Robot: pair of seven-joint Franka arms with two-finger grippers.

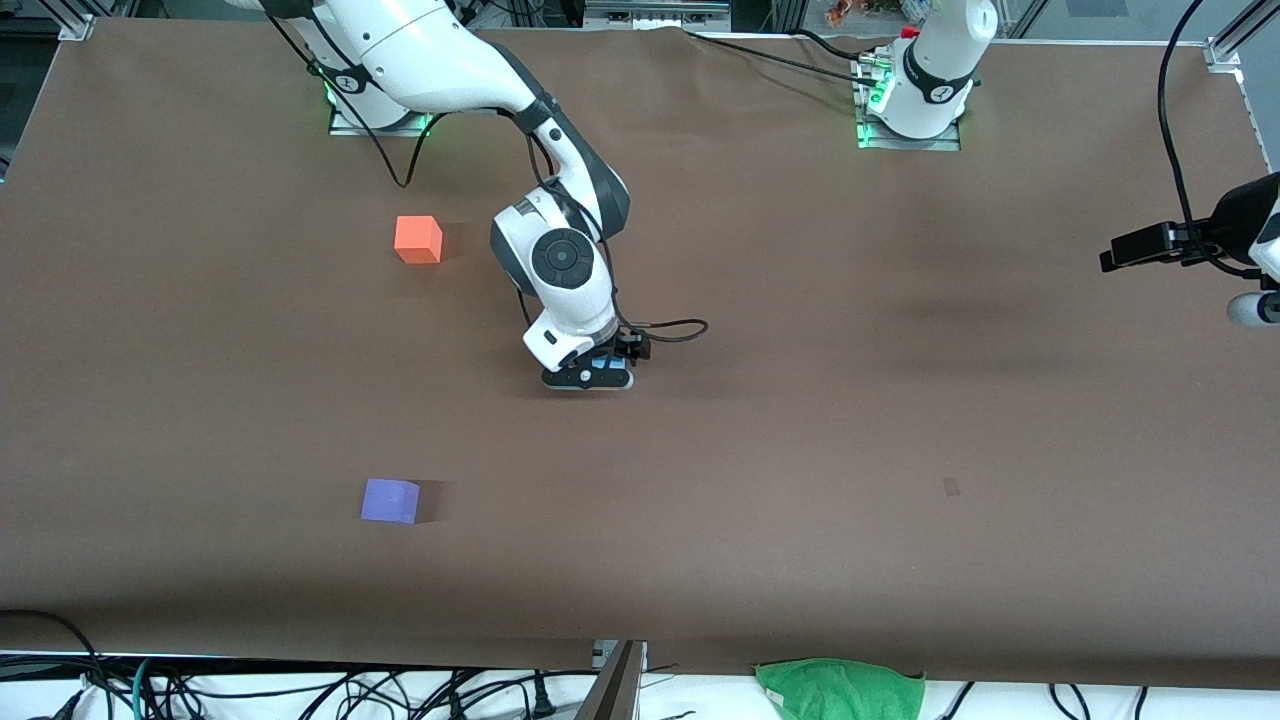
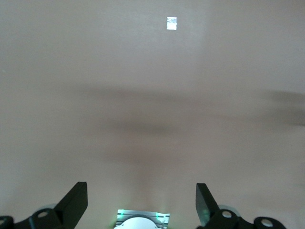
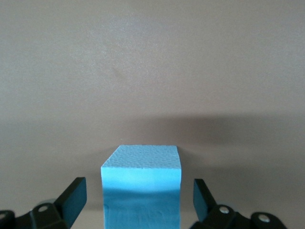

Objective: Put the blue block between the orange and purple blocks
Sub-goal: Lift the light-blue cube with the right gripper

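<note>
The blue block [image 3: 141,164] stands on the brown table between the fingers of my right gripper [image 3: 138,193], with a gap on each side; the gripper is open around it. In the front view the right gripper [image 1: 590,378] is low at the table's middle and hides nearly all of the block. The orange block [image 1: 418,240] lies nearer the robots' bases toward the right arm's end. The purple block [image 1: 390,500] lies nearer the front camera, on the same end. My left gripper [image 2: 141,191] is open and empty over bare table, waiting at the left arm's end [image 1: 1258,305].
A green cloth [image 1: 840,690] lies off the table's front edge, with cables beside it. A small dark mark [image 1: 951,487] is on the table toward the left arm's end. The left arm's base [image 1: 915,95] stands at the table's back edge.
</note>
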